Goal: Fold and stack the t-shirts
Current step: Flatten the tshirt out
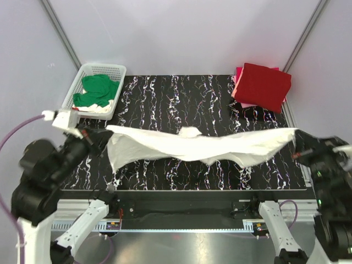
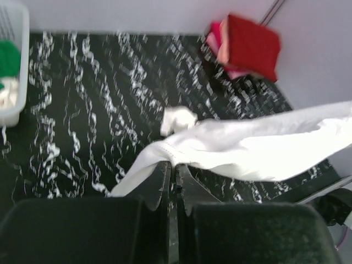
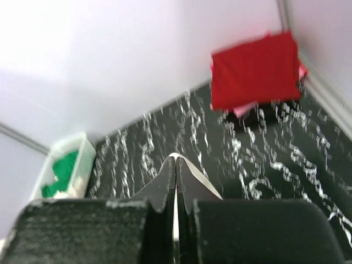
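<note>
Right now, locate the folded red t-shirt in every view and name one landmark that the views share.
Top external: the red t-shirt lies upper right, at the far right corner.
Left wrist: upper right.
Right wrist: upper right.
Shared landmark: the white basket, at the left edge in the left wrist view and lower left in the right wrist view.

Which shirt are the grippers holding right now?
The white t-shirt, stretched between left gripper and right gripper over the table; the red t-shirt lies folded at the back right, the green t-shirt sits in the basket.
</note>
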`<state>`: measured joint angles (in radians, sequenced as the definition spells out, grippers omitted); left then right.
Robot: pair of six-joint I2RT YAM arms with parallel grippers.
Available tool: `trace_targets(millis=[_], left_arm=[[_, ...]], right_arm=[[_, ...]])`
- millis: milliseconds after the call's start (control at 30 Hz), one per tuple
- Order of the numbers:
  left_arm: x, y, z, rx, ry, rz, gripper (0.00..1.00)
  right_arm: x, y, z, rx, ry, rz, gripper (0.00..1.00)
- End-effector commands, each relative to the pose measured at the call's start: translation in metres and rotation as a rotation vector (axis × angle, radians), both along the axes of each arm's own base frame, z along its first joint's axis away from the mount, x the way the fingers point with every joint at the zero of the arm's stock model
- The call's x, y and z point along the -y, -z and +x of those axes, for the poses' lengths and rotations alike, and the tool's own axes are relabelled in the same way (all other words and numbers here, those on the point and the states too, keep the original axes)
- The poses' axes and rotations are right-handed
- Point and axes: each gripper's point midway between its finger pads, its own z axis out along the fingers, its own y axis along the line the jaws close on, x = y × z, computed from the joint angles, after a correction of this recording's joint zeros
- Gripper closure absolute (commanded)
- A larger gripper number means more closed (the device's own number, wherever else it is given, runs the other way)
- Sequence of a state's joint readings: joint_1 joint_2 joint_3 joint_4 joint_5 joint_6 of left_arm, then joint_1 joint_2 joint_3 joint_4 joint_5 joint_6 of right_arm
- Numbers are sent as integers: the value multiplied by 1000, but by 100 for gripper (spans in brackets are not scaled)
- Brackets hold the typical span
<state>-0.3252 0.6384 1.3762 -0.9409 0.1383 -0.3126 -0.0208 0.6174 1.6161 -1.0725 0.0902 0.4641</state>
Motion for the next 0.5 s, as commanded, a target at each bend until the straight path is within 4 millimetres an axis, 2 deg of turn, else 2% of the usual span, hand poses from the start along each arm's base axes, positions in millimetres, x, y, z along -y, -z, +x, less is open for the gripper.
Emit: trace_targets(millis=[0, 33, 100, 133, 200, 267, 333, 400, 433, 467], left_arm=[[-1, -53, -34, 236, 74, -36, 100], [-1, -59, -41, 265, 85, -43, 100], [-5, -74, -59, 336, 97, -61, 100], [-6, -79, -64, 358, 100, -65, 100], [-8, -87, -73, 385, 102, -71, 100], [-9, -87, -71, 372, 98, -66, 100], [-12, -88, -65, 350, 66, -67, 100], [-16, -79, -44, 273, 1, -57, 100], [-18, -74, -33, 233, -33, -50, 100], [-17, -56, -8, 126, -74, -19, 100]], right_arm=[[19, -38, -36, 153, 114, -10, 100], [23, -54, -51, 211, 133, -10, 100], [31, -66, -67, 253, 180, -9, 100], [34, -78, -80, 297, 193, -6, 100], [44, -90, -93, 339, 236, -7, 100], [53, -97, -96, 362, 262, -19, 100], [56, -102, -91, 370, 251, -16, 100], [52, -101, -69, 339, 202, -18, 100], [47, -98, -50, 313, 179, -22, 100], [35, -93, -21, 262, 124, -36, 100]])
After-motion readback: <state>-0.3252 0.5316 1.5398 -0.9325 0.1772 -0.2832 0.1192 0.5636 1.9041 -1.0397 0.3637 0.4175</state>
